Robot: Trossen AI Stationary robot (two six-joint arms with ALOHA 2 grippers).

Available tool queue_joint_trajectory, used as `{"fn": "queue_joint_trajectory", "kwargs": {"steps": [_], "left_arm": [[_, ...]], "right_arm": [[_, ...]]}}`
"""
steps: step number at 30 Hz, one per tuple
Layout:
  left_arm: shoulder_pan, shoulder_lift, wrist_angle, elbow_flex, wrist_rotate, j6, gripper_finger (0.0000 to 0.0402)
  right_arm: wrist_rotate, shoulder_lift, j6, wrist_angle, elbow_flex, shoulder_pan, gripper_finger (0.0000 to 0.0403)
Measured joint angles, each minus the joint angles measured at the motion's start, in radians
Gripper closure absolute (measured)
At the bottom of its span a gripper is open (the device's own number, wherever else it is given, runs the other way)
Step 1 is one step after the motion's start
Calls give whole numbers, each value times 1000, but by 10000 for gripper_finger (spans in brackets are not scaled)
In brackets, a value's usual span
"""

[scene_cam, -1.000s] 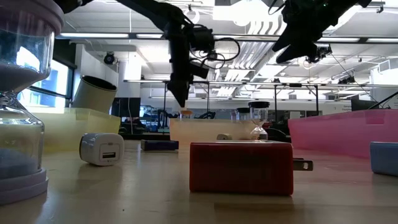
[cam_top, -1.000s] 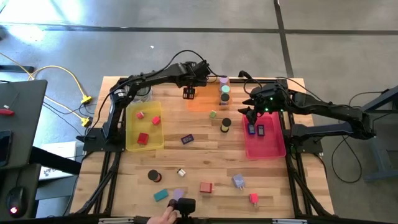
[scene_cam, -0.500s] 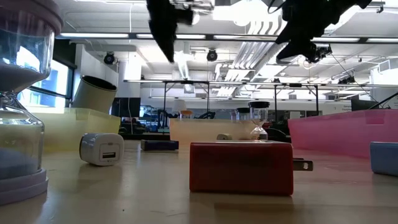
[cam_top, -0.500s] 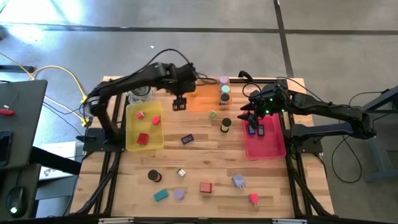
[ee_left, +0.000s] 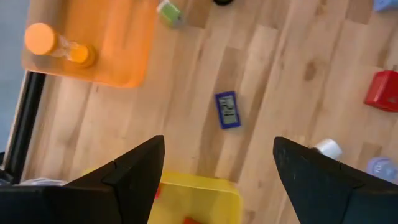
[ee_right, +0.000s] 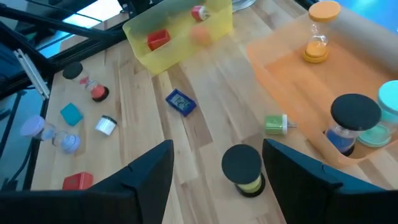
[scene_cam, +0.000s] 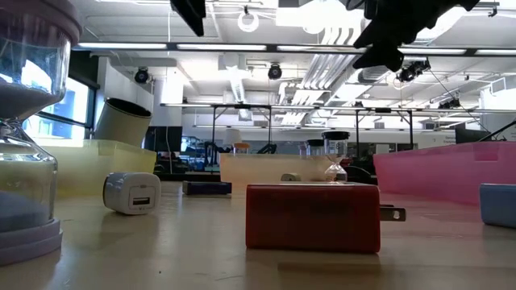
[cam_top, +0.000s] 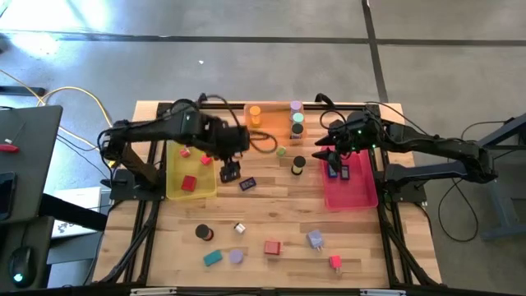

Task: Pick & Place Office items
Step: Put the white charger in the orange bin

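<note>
Holding red blocks (cam_top: 188,182), yellow tray (cam_top: 174,194) — pink tray (cam_top: 360,197), two dark-blue; both grippers (ee_left: 214,158) (ee_right: 217,160) spread, empty.

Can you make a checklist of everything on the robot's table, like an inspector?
Surface: wooden table, mostly bare.
Job's things: dark-blue block loose mid-table; red blocks in yellow tray; two blue pieces in pink tray; orange tray holds an orange hourglass.
Clutter: glass jar at back-left.
Grippers: left gripper open, above the yellow tray's corner; right gripper open, above the pink tray.
Cables: yellow cable on floor.
Surroundings: concrete floor; nobody seen.
</note>
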Motion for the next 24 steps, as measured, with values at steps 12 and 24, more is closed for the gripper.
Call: {"fn": "queue_joint_trajectory", "kwargs": {"steps": [12, 24], "left_arm": [[-239, 3, 10, 0, -57, -180, 83], [-320, 3, 11, 0, -69, -207, 41]], "right_arm": [[-5, 0, 59, 7, 0, 0, 168], [-89, 0, 132, 3, 0, 0, 168]]}}
